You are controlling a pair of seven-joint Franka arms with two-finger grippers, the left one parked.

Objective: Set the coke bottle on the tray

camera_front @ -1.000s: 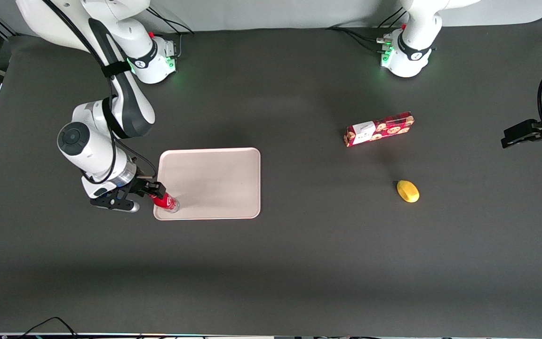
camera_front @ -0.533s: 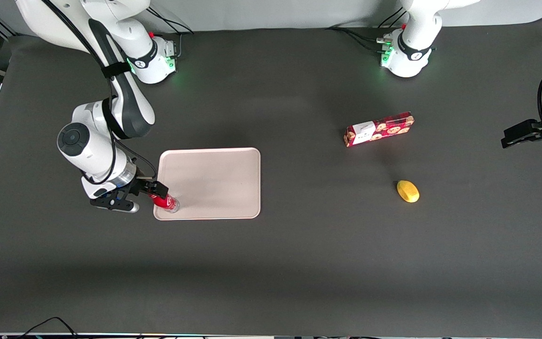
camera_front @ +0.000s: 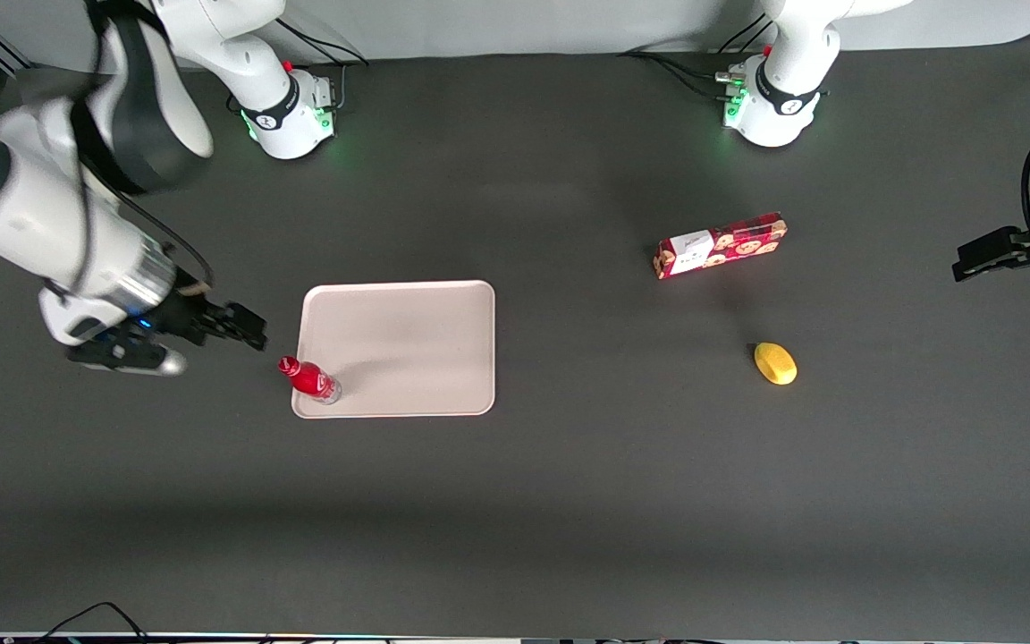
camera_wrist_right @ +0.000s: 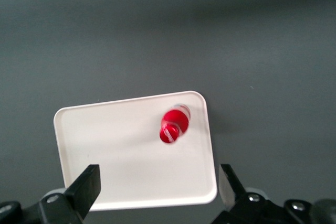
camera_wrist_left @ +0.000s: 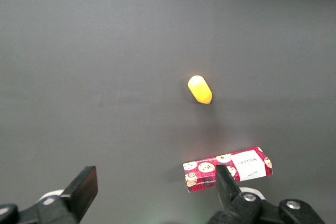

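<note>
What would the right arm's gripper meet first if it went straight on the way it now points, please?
Probably the tray: the open gripper hangs above it, with the coke bottle standing slightly off that line; depth is unclear.

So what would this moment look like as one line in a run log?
coke bottle: upright on tray, near corner | gripper: open, raised, off tray | task: placed

Right arm: white glossy shells, dark grey joint bands, black cables, silver wrist ring; black gripper above table beside tray; base lit green.
</note>
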